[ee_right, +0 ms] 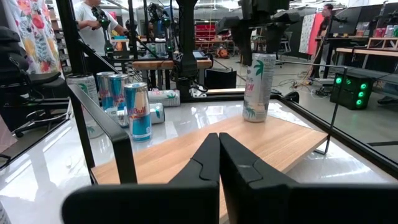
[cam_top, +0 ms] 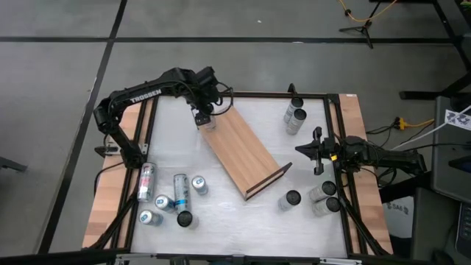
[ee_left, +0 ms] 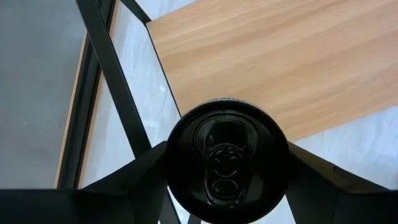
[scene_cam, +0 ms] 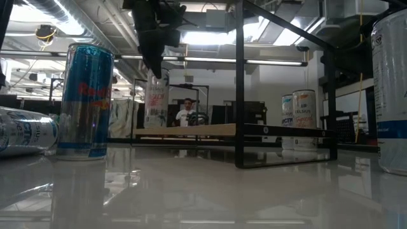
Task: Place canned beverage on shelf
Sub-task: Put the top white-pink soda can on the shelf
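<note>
- High view: you look straight down on the whole table [cam_top: 221, 221] and both arms.
- Low view: you sit at tabletop level, facing the room.
- Left wrist view: you look down, very close, onto a can [ee_left: 227, 158] top.
- Right wrist view: you face level across the shelf [ee_right: 205, 146]; all views share this board.

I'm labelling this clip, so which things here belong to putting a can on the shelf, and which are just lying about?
In the job:
- tall white can with palm print, standing on the board's end
- long light-brown wooden shelf board
- left gripper, around that can's top

Lying about:
- blue-and-silver cans by the table's left edge
- pale cans on the right
- right gripper, shut, waiting
</note>
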### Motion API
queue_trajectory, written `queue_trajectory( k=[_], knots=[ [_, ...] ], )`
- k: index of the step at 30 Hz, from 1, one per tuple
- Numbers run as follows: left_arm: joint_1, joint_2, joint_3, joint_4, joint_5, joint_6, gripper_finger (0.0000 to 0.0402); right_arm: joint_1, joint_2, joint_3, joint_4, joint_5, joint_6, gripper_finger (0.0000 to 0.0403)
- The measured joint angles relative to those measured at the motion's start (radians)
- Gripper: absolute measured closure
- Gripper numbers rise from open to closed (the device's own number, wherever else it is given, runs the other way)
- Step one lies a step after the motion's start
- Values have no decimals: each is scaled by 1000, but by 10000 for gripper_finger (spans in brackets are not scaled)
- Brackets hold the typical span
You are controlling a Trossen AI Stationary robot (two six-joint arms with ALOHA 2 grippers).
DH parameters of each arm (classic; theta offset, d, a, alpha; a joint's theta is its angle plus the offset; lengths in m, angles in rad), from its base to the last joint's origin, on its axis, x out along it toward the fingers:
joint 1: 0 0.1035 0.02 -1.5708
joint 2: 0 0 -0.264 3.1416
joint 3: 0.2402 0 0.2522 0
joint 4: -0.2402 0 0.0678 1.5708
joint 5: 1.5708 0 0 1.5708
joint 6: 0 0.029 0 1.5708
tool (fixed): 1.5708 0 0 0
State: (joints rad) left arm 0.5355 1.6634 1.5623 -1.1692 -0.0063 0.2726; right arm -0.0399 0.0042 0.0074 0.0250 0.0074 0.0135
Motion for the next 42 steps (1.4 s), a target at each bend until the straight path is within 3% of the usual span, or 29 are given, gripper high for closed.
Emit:
queue_trajectory(
  k=[8,37,42],
  knots=[
    [-6,4,-5,14,-8,-1,119,0,0,0,0,0,0,402],
    [-20,6,-6,13,-48,-33,116,0,0,0,0,0,0,402],
    [-26,6,-6,13,-97,-61,116,0,0,0,0,0,0,402]
  ],
)
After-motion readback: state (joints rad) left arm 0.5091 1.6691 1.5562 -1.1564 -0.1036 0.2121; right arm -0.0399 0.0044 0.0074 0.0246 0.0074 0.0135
